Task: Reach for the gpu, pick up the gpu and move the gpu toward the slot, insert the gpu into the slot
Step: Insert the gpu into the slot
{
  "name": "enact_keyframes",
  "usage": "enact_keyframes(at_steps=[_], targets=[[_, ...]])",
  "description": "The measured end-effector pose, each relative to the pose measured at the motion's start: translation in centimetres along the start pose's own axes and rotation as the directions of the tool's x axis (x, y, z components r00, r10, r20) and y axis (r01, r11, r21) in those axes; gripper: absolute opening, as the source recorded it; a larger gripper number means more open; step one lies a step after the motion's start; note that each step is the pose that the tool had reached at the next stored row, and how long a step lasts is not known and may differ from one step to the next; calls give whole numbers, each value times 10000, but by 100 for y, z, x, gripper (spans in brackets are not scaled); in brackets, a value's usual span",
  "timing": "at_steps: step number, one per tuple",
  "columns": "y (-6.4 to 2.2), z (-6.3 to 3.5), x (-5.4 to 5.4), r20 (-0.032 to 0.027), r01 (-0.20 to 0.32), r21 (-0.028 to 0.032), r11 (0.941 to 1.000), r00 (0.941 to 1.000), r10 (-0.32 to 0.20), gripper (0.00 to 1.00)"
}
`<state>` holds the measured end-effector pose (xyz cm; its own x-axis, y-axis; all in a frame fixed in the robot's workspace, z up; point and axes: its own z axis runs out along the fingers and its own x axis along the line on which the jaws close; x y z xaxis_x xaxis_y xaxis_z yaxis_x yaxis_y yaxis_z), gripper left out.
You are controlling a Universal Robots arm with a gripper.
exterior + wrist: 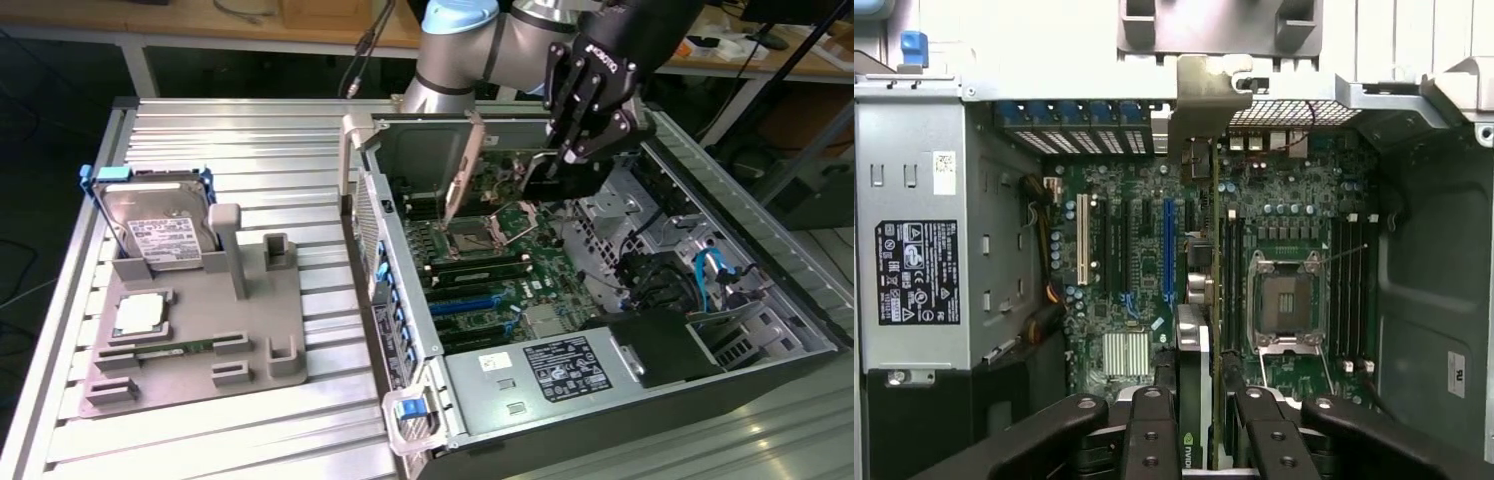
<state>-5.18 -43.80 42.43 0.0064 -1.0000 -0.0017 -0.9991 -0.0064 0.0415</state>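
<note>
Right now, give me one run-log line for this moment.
gripper: shut on gpu | gpu: held over motherboard, not inserted | slot: blue, empty

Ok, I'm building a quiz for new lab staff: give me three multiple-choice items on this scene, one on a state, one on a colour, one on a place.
1. The gpu is: A) gripped by the tool, clear of the slot B) seated in the slot C) lying loose, untouched
2. The slot is: A) red B) blue C) yellow
3. The hard drive is: A) in the tool B) in the slot C) standing in the grey holder
1 A: the tool clamps it; the slot's groove lies empty. 2 B: its plastic is blue. 3 C: it stands upright in the holder.
</note>
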Motion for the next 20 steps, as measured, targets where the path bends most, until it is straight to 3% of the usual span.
enact_keyframes(at_steps=[11, 20], targets=[[1, 229, -2, -1, 1, 23, 10000, 10000, -1, 27], [100, 414, -10, 0, 0, 24, 10000, 10000, 0, 27]])
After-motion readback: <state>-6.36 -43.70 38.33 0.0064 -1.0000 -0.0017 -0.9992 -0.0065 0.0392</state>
